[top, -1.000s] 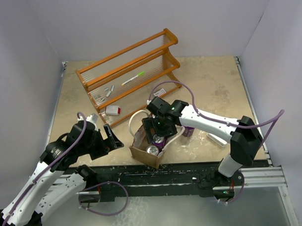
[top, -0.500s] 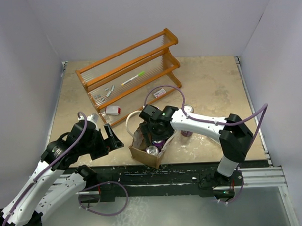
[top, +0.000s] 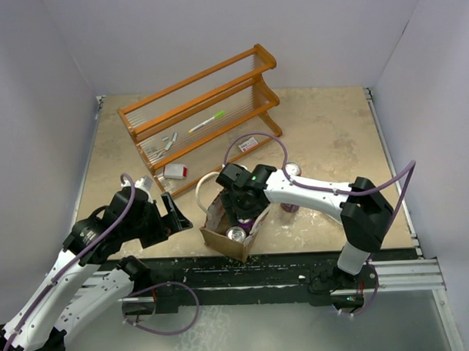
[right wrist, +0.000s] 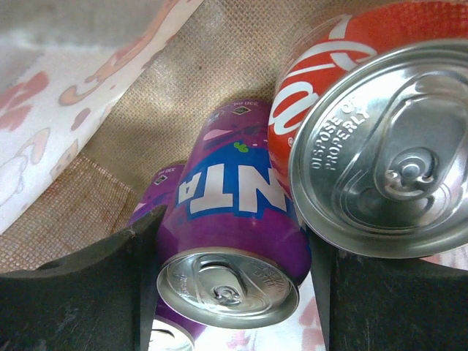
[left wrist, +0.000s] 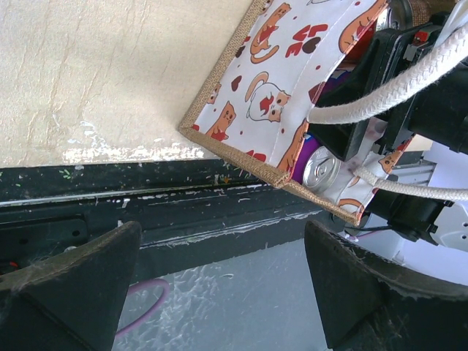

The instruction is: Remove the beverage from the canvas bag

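The canvas bag [top: 221, 239] stands open at the table's near edge, its cat-print side [left wrist: 270, 88] facing my left wrist camera. Inside it lie a purple can [right wrist: 234, 212], a red can [right wrist: 380, 146] and another purple can [right wrist: 164, 219]. A silver can top [top: 236, 234] shows from above. My right gripper [top: 239, 208] reaches down into the bag. Its jaws [right wrist: 235, 245] press both sides of the purple can. My left gripper [top: 174, 216] hovers open to the left of the bag, holding nothing [left wrist: 221, 241].
A wooden rack [top: 201, 115] with a pen and small items stands at the back left. A small red-and-white box [top: 175, 171] lies in it. A purple can [top: 290, 206] stands on the table behind my right forearm. White rope handles [left wrist: 395, 80] drape over the bag's mouth.
My right gripper stayed in the bag, and its jaws narrowed onto the purple can. The left arm stayed still.
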Tool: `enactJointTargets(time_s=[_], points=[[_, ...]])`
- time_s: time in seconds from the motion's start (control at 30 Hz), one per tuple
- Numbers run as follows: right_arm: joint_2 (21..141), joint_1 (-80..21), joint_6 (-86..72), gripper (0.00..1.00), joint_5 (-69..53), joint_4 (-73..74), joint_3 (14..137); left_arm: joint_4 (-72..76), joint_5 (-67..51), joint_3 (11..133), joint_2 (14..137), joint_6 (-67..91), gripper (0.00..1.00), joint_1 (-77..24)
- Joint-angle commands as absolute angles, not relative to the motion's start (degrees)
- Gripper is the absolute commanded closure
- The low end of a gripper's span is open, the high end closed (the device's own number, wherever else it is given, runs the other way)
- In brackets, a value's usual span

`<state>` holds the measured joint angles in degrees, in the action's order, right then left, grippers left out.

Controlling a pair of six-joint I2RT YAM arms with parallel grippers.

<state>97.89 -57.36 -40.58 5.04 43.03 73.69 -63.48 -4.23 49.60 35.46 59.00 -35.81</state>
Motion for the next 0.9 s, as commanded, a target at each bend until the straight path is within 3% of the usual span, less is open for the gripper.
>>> enactJointTargets(time_s=[0.0, 0.13, 0.37, 0.87], points=[[95.37, -57.75, -41.23, 0.35, 4.21, 44.94, 74.52, -61.95, -4.65, 49.91, 35.59, 59.94, 0.05, -36.10], [94.30, -57.75, -41.20, 0.48, 4.31, 45.23, 75.51, -61.92, -4.74, 50.03, 35.58, 59.80, 0.05, -36.12], [92.88, -57.73, -41.65, 0.60, 4.05, 45.24, 76.99, -62.09, -4.83, 50.18, 35.53, 59.77, 0.05, -36.05], [91.63, -57.74, -42.90, 0.73, 1.26, 47.36, 81.06, -63.26, -4.83, 50.22, 34.48, 59.96, 0.05, -36.12]])
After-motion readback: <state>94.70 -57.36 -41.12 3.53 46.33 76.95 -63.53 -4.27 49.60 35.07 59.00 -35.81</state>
